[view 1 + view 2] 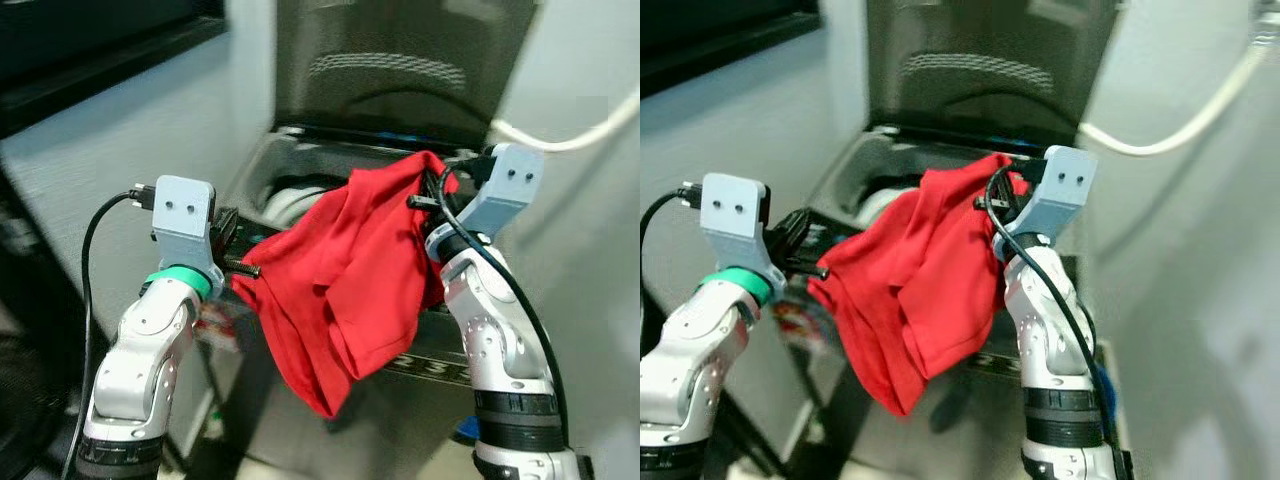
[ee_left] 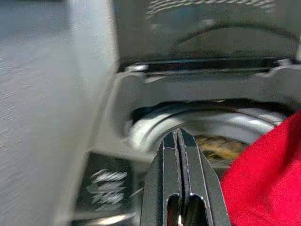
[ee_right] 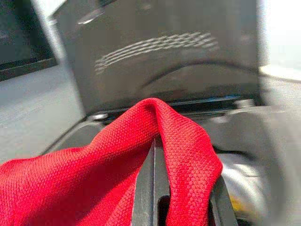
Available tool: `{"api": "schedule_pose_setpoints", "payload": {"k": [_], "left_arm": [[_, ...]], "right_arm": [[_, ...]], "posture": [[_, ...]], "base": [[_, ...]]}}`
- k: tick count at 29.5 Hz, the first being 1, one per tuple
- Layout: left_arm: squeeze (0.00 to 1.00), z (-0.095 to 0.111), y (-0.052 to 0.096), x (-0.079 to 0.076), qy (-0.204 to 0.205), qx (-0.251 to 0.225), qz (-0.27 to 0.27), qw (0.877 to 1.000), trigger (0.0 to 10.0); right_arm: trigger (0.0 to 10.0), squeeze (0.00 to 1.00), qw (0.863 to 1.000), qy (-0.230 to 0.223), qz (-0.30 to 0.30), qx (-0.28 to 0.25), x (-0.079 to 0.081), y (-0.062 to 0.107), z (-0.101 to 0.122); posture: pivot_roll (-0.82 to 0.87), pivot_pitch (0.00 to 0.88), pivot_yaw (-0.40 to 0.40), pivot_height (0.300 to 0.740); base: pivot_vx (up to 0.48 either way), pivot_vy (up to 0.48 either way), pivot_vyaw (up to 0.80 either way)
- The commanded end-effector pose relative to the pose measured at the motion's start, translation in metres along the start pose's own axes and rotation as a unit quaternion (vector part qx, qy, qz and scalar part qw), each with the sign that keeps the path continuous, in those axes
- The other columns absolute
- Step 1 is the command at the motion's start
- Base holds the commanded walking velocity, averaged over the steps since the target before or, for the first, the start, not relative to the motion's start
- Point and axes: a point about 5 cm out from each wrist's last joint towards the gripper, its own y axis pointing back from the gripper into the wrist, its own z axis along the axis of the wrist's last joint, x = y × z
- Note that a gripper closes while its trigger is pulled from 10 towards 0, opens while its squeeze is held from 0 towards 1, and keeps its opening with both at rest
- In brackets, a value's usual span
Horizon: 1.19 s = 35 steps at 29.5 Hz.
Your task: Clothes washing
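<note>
Red knit garment (image 1: 350,280), spread between both arms in front of an open top-loading washing machine (image 1: 300,165), lid (image 1: 400,60) raised upright behind. Upper fold of the fabric draped over and pinched by the right end effector (image 3: 155,155), fingers closed on the cloth at the machine's front right edge. Left end effector (image 2: 179,179) at the garment's opposite corner, fingers pressed together; from the head views, seemingly catching the cloth's edge, though the left wrist view shows the fabric beside the fingers rather than between them, so a grip there cannot be confirmed. Lower half of the garment hanging free below the machine's front rim, outside the drum (image 2: 155,127). Metal drum visible under the raised lid, with something pale and yellowish already lying inside. White hose (image 1: 570,135) running along the wall to the right.

Step in hand, judged from the pose: loading, with the garment lifted to the mouth of the machine but not yet inside.

Next move, as a judgement: carry forward and over the rim so that the hanging tail clears the front edge, then lower into the drum and release. Risk of the tail snagging or trailing outside the opening.
</note>
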Motion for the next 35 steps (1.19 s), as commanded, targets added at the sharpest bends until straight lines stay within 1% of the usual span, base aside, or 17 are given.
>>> {"api": "schedule_pose_setpoints", "payload": {"k": [1,9,14,16,27,35], "left_arm": [[0.00,0.000,0.002,0.002,0.005,-0.002,0.007,1.000,10.0],[0.00,0.005,0.002,0.003,0.005,-0.015,0.012,1.000,10.0],[0.00,0.007,0.002,0.003,0.013,-0.022,0.015,1.000,10.0],[0.00,0.010,0.002,0.003,0.018,-0.032,0.016,0.999,10.0],[0.00,0.014,0.004,0.005,0.021,-0.043,0.020,0.999,10.0],[0.00,0.015,0.004,0.004,0.023,-0.048,0.019,0.998,10.0]], "right_arm": [[10.0,0.00,1.000,-0.002,0.014,-0.010,0.006,-0.002,0.006],[10.0,0.00,1.000,-0.001,0.023,-0.008,0.009,-0.004,0.007],[10.0,0.00,0.999,0.002,0.033,-0.008,0.013,-0.004,0.007],[10.0,0.00,0.999,0.004,0.041,-0.008,0.018,-0.004,0.007],[10.0,0.00,0.999,0.010,0.053,-0.009,0.024,-0.005,0.008],[10.0,0.00,0.998,0.021,0.053,-0.013,0.024,-0.005,0.008]], "posture": [[-0.02,0.050,0.034,0.740],[-0.02,0.049,0.025,0.740],[-0.02,0.050,0.025,0.740],[-0.02,0.050,0.023,0.740],[-0.01,0.047,0.014,0.740],[-0.01,0.047,0.013,0.740]], "base": [[0.000,0.000,-0.80],[0.000,0.000,-0.80],[0.000,0.000,-0.80],[0.000,0.000,-0.80],[0.000,0.000,-0.79],[0.000,0.000,0.00]]}}
